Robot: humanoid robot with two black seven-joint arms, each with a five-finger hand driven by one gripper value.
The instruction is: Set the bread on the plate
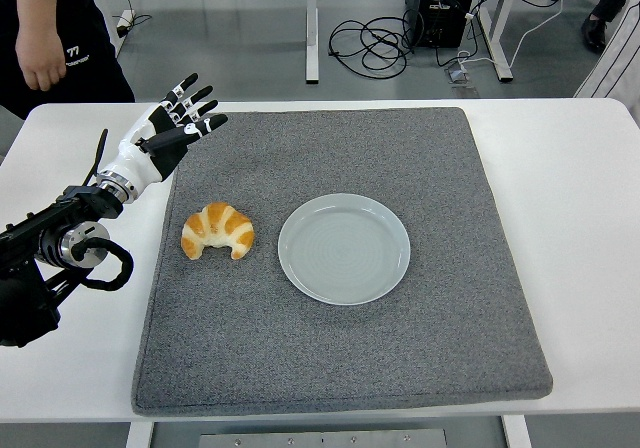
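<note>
Item 1, bread [218, 231]: one croissant, golden, crescent-shaped, lying flat on the grey mat [450, 348], nearer the surface's front edge than the left hand [172, 131] and slightly to its right, apart from it and untouched. Judged light, soft and flaky, so it is likely to crush or shed under firm pressure. The best hold is probably a gentle wrap across the thick middle of the crescent, fingers on one long side and thumb on the other, rather than at the thin tips.

Item 2, plate [344, 249]: one, round, pale grey, empty, just beside the bread on the side away from the hand, a narrow gap between them.

Item 3, mat: one, covering most of the white surface [580, 168].

Item 4, left hand: one in view, raised over the mat's far left corner, fingers spread and holding nothing. The right hand does not show.

Item 5, people [45, 58]: two, one standing beyond the surface's far left edge, one hand hanging at the side, the other with only a leg and shoe showing at the far right.
</note>
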